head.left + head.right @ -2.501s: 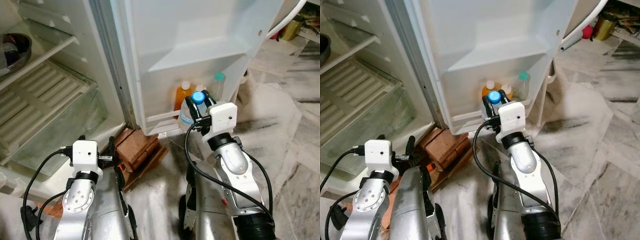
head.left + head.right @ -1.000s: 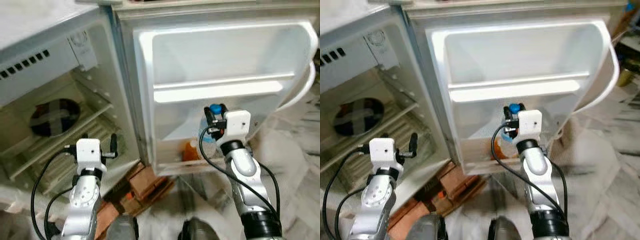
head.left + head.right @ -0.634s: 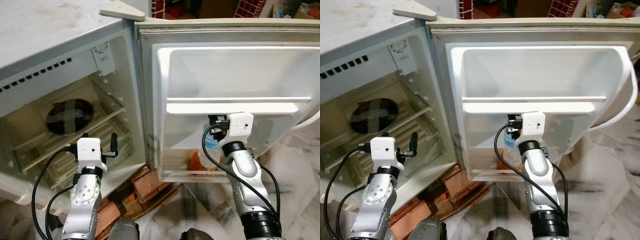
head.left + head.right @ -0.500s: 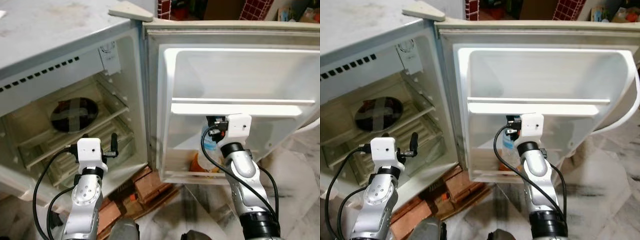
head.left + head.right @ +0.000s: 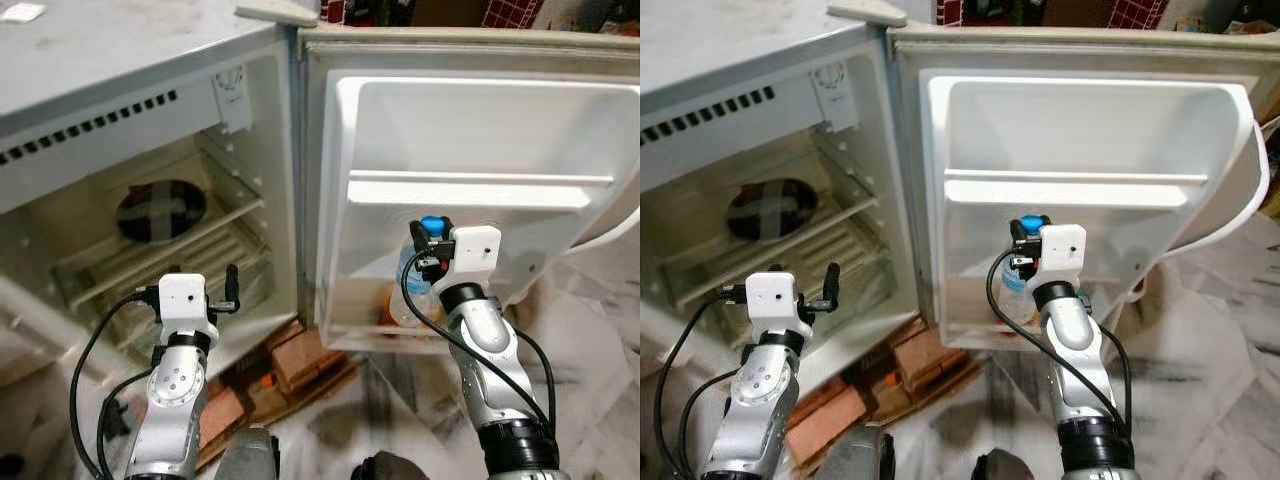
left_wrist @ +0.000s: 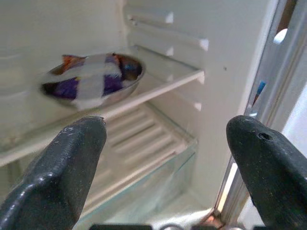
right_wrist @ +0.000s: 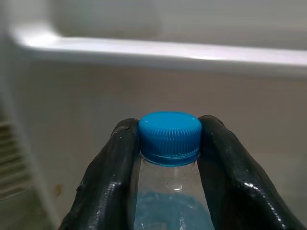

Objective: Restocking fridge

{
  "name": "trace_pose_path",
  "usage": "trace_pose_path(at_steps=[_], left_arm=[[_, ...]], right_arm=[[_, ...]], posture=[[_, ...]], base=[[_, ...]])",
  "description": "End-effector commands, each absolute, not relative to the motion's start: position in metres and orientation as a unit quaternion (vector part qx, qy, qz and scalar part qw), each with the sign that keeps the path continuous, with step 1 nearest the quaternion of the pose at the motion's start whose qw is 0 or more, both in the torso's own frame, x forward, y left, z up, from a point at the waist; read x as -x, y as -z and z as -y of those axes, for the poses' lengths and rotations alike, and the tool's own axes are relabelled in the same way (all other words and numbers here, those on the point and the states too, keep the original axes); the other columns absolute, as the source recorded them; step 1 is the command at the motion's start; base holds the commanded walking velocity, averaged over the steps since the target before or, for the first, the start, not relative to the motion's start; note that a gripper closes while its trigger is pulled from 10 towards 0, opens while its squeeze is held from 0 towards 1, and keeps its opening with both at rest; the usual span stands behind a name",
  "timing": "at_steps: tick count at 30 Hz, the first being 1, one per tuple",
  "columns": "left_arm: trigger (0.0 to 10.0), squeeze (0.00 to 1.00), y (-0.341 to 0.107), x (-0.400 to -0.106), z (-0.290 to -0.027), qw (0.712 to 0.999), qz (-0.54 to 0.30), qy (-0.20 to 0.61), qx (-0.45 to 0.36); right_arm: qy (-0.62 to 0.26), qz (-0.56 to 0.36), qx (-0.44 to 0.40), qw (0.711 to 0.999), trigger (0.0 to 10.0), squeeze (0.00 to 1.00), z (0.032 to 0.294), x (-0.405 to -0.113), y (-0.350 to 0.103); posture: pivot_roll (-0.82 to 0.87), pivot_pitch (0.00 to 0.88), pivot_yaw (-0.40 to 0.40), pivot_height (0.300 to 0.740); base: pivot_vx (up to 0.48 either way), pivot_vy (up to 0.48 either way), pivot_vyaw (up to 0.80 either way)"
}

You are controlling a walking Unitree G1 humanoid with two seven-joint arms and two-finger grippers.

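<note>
Blue-capped water bottle (image 7: 170,191) hangs pinched at its cap in my right claw (image 5: 430,248), before the fridge door (image 5: 480,130), under its shelf (image 5: 480,188). Clear plastic: probably slick, heavyish; gripping lower seems safer. Left claw (image 6: 168,158) gapes idle.

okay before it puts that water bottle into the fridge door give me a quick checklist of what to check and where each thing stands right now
1. Grip on the bottle: ok. The right gripper is shut on the bottle at its blue cap.
2. Bottle upright: ok, cap on top.
3. Fridge door open: ok, swung wide.
4. Room in the bottom door shelf: cannot tell. An orange bottle already stands there and the arm hides the rest.
5. Bottle clear of the upper door shelf: ok, the cap sits below it.
6. Left gripper out of the way: ok. It is open, facing the bowl in the main compartment.
</note>
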State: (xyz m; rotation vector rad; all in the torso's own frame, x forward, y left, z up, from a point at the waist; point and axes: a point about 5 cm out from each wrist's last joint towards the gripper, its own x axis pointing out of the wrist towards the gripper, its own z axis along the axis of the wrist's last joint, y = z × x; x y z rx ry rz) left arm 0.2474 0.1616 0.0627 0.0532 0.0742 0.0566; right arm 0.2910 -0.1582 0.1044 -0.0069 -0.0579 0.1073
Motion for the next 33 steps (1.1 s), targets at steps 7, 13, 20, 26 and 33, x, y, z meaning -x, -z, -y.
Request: trace_pose_path(at_steps=[7, 13, 20, 26, 33], left_arm=[[10.0, 0.0, -0.061, -0.249, -0.161, 0.998, -0.044, -0.02, -0.034], [10.0, 0.0, -0.063, -0.254, -0.166, 0.998, -0.041, -0.026, -0.036], [10.0, 0.0, -0.061, -0.25, -0.176, 0.997, -0.05, -0.032, -0.039], [10.0, 0.0, -0.054, -0.246, -0.177, 0.997, -0.065, -0.036, -0.033], [10.0, 0.0, -0.046, -0.238, -0.178, 0.996, -0.081, -0.029, -0.032]], right_arm=[[-0.044, 0.026, 0.01, 0.999, 10.0, 0.0, 0.162, -0.293, -0.103], [-0.031, 0.025, 0.018, 0.999, 10.0, 0.0, 0.167, -0.298, -0.098], [-0.019, 0.027, 0.02, 0.999, 10.0, 0.0, 0.168, -0.302, -0.097], [-0.007, 0.021, 0.026, 0.999, 10.0, 0.0, 0.176, -0.299, -0.092], [0.003, 0.008, 0.031, 0.999, 10.0, 0.0, 0.183, -0.299, -0.085]], posture=[[0.1, 0.0, -0.006, 0.74], [0.13, 0.0, 0.028, 0.74], [0.12, 0.0, 0.049, 0.74], [0.11, 0.0, 0.033, 0.74], [0.11, 0.0, 0.016, 0.74]], base=[[-0.294, 0.0, 0.0], [0.0, 0.0, 0.0], [0.0, 0.0, 0.0], [0.0, 0.0, 0.0], [0.0, 0.407, -0.57]])
